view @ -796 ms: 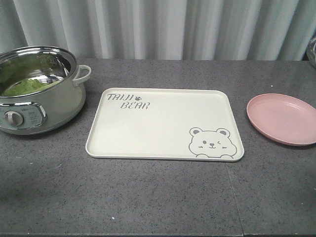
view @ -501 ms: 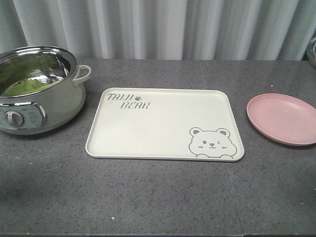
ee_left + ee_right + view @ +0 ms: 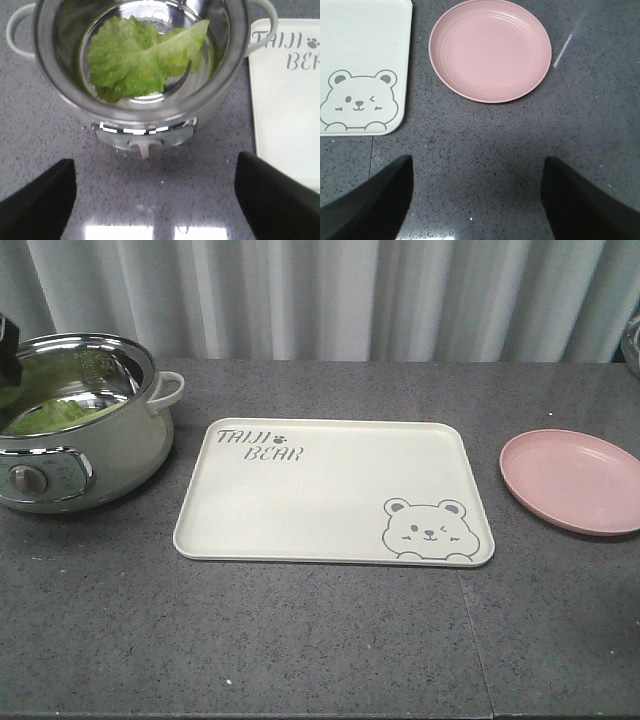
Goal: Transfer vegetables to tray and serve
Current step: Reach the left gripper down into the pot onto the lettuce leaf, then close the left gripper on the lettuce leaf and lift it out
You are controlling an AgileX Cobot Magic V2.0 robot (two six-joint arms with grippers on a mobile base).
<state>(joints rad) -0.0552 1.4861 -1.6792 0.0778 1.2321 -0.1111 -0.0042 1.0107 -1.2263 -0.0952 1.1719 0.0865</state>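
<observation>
Flat lettuce leaf [image 3: 135, 60] inside steel pot [image 3: 226, 85]

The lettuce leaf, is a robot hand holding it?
No, nothing is held. The lettuce leaf lies in the pot; left gripper and right gripper are open, empty.

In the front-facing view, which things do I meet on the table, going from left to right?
The electric pot, with the lettuce leaf inside it → the cream tray → the pink plate.
</observation>
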